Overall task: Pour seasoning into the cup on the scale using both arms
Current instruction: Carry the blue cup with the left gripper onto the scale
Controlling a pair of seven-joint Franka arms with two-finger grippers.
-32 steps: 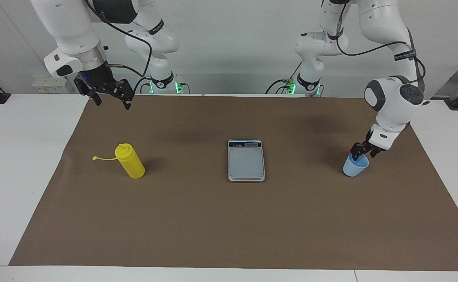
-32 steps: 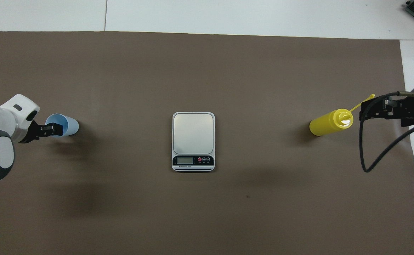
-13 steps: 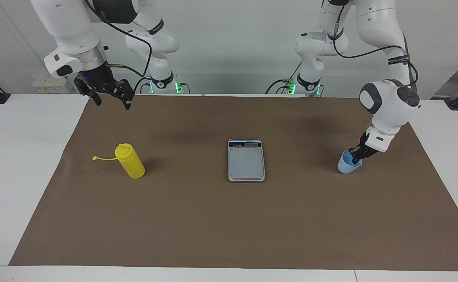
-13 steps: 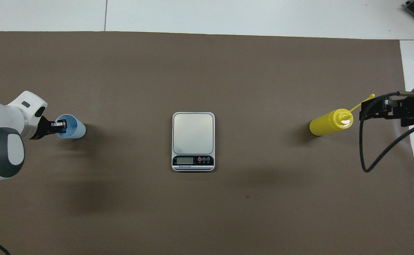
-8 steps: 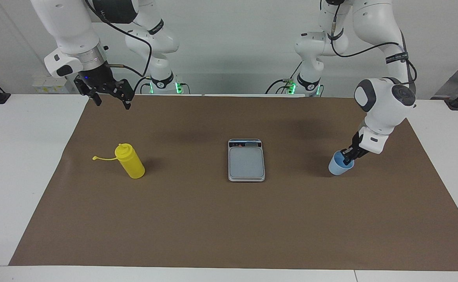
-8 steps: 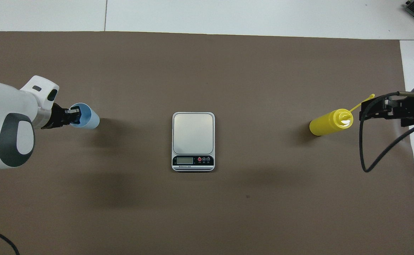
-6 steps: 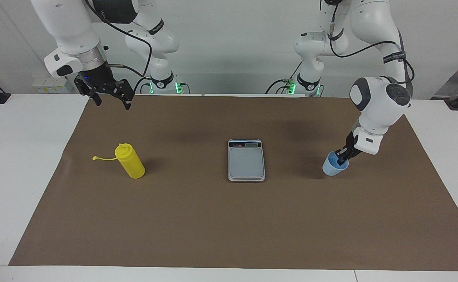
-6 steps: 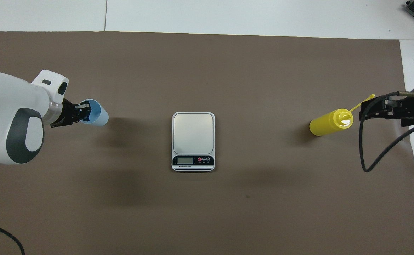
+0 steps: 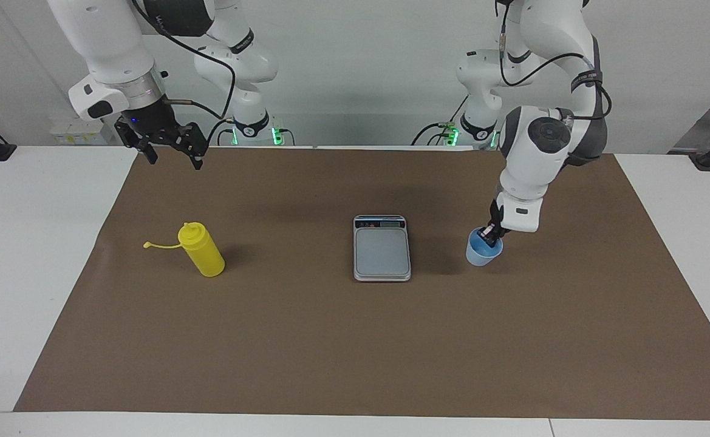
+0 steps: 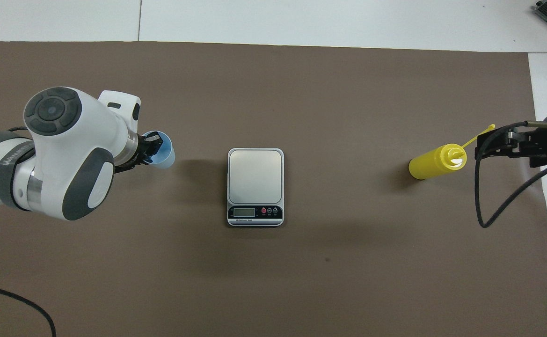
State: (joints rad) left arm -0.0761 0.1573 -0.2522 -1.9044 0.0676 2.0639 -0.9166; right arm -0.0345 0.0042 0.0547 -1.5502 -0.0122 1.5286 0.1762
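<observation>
Facing view: left gripper (image 9: 487, 234) fingers clamped on cup (image 9: 483, 251) rim, beside scale (image 9: 382, 249) mid-counter. Right gripper (image 9: 172, 155) fingers spread, waits over counter's right-arm end; seasoning (image 9: 202, 249) upright there.

clock centred on flat silver-grey digital kitchen scale (image 10: 255, 180), 12 pointing away from robots | 9: small light-blue tapered plastic cup (image 10: 164, 158), pinched by left gripper (image 9: 489, 235), is crowding the near approach | 3: bright yellow plastic squeeze bottle (image 10: 430, 164) is standing well apart | 12, 6: brown mat (image 10: 273, 93) is lying open
</observation>
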